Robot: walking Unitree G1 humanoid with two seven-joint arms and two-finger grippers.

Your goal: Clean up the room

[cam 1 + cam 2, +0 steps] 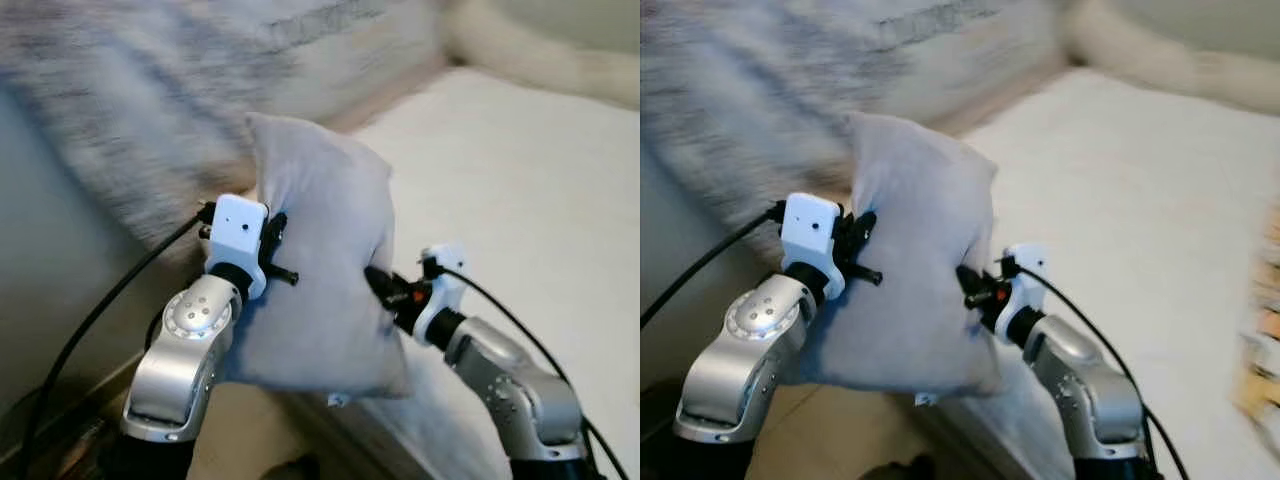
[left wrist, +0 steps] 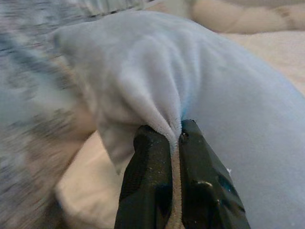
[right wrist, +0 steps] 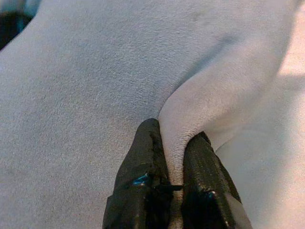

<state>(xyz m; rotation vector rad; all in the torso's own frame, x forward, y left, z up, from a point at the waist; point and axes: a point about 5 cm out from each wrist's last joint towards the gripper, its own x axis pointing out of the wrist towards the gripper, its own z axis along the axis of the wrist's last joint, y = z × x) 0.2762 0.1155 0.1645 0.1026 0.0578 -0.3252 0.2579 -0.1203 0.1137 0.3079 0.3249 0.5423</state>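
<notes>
Here, a pale grey cushion is being held upright, pinched at its edges by the left gripper and the right gripper, above the edge of a cream bed, a blurred patterned blanket beyond.

I count one pale grey pillow, held up in the air between two silver arms. There are two grippers, the left gripper and the right gripper, each with two black fingers pinched tight on a fold of that pillow's cloth, so four fingers in all. Behind it lies one white mattress, with one grey-streaked blanket heaped at the left and one cream roll of bedding along the far edge.
</notes>
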